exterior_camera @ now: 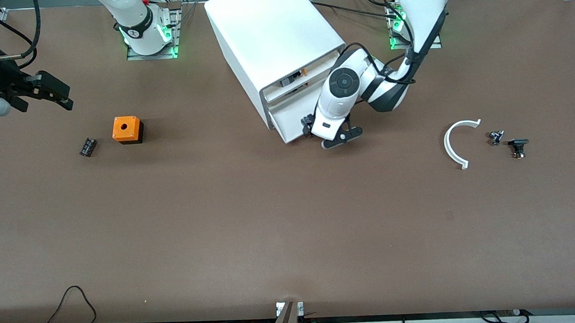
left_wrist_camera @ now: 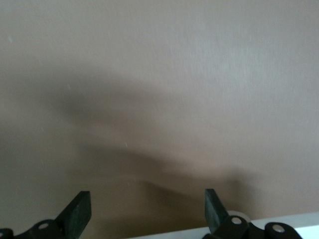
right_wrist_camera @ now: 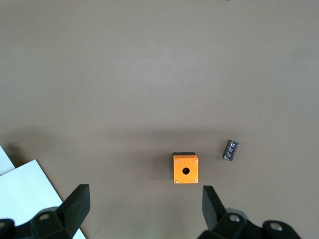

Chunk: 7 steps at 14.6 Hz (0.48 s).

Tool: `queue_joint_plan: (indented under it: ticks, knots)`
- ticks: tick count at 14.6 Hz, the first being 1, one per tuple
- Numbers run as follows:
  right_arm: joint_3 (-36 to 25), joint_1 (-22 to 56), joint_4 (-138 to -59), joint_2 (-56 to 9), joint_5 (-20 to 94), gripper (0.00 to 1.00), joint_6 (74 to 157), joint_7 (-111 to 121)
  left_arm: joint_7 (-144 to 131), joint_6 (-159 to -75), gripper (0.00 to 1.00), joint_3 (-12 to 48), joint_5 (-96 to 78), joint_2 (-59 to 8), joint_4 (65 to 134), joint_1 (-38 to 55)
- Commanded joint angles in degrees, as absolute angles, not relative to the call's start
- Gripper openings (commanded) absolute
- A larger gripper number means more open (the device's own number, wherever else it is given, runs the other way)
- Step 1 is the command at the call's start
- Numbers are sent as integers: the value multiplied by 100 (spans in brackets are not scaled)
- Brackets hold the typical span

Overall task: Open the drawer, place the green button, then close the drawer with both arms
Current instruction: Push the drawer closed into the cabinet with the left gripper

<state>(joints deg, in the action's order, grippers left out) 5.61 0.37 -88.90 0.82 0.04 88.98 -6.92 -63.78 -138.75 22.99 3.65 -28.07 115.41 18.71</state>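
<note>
The white cabinet [exterior_camera: 270,37] stands at the middle of the table, near the robots' bases. Its upper drawer [exterior_camera: 296,81] is ajar by a narrow gap, where small dark and orange bits show. My left gripper [exterior_camera: 324,133] is open, pointing down at the table right in front of the lowest drawer front [exterior_camera: 290,121]. In the left wrist view the open gripper [left_wrist_camera: 147,214] frames bare table, with a white edge [left_wrist_camera: 284,223] beside one finger. My right gripper [exterior_camera: 51,91] is open and empty, up in the air over the right arm's end of the table. No green-capped button shows.
An orange box with a round hole [exterior_camera: 127,129] [right_wrist_camera: 185,168] and a small black part [exterior_camera: 87,147] [right_wrist_camera: 230,149] lie toward the right arm's end. A white curved strip [exterior_camera: 453,144] and two small black parts [exterior_camera: 495,137] [exterior_camera: 518,146] lie toward the left arm's end.
</note>
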Motion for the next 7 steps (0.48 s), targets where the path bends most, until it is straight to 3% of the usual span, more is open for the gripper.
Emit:
queue_joint_plan:
  ticks: [1,7]
  knots:
    - [483,123,-8552,-97,35,100,8851,-545,-6434,-13887,100,2583,80,-2681,11786,1837]
    - [483,123,-8543,-97,-9,100,8859,-563,-6521,-13817,100,3005,-131,-2698,11909,1855]
